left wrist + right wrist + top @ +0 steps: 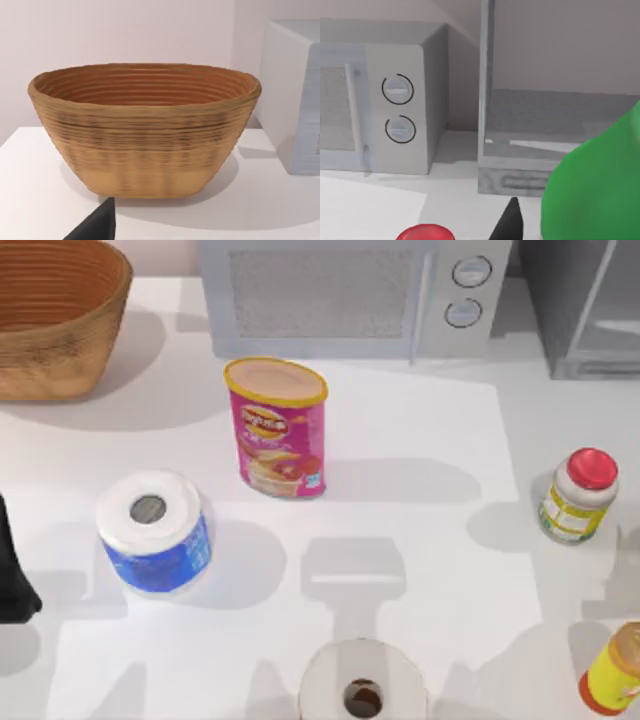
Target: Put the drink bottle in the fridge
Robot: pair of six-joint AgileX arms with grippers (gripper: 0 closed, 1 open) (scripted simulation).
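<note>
The drink bottle, translucent green, looms close in the right wrist view, with my right gripper shut on it; one black fingertip shows beside the bottle and the other is hidden behind it. Ahead of it stands the fridge, a dark grey cabinet with a pale silver frame and glassy front, at the table's back right corner. My left gripper is parked at the table's left edge, facing the wicker basket.
A light grey microwave with two knobs stands left of the fridge. A red-lidded white jar and a yellow bottle sit at the right. A pink can and two paper rolls occupy the middle.
</note>
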